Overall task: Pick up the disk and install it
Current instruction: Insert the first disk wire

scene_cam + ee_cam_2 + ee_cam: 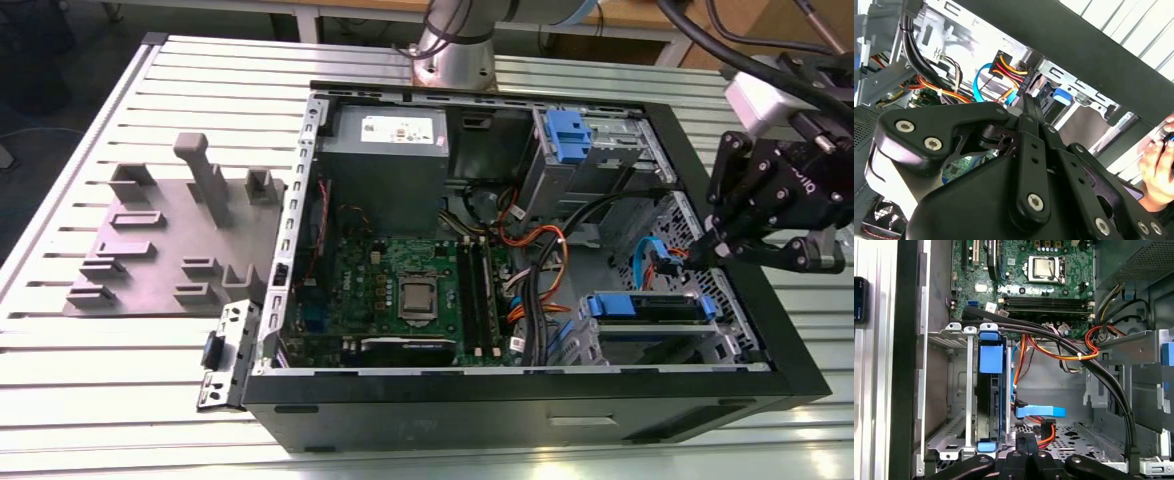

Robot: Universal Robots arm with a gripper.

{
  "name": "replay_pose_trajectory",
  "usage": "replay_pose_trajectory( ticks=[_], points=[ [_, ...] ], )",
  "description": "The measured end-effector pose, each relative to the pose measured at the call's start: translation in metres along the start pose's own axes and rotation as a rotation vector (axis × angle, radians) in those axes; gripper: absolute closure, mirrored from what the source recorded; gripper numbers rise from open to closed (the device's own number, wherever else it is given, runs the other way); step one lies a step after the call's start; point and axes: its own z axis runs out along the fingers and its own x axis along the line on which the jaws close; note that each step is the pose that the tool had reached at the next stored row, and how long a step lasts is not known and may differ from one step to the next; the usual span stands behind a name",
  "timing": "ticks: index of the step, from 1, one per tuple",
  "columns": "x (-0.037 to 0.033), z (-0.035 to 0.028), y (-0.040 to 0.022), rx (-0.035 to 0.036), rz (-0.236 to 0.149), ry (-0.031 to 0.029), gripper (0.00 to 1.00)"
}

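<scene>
The gripper [1026, 107], closest to the lens in both wrist views, has its fingers pinched together with nothing between them. It hovers at the case's [747, 395] edge. The disk [990, 400] sits slotted in its bay, so installation looks nearly complete; any further press needs care around the cables [1064, 352].

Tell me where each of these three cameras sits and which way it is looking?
Exterior view: off the arm, above the table, looking down into the open computer case; the gripper hangs at the exterior view's right.
First wrist view: on the arm, facing into the case at the disk in its bay; linkage shows at the edge.
Second wrist view: on the arm, behind the gripper's black linkage; a person's hand beyond.
Both wrist views share the orange cables.
</scene>
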Motion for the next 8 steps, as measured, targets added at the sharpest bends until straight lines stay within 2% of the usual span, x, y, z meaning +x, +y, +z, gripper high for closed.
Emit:
replay_pose_trajectory(
  ticks=[3, 6, 8],
  points=[
    [0.0000, 0.0000, -0.0008, -0.0035, 0.000, 0.0002, 0.89],
    [-0.0001, 0.0009, -0.0043, -0.0191, 0.001, 0.0003, 0.89],
    [-0.0001, 0.0013, -0.0054, -0.0245, 0.001, 0.0002, 0.89]
  ],
)
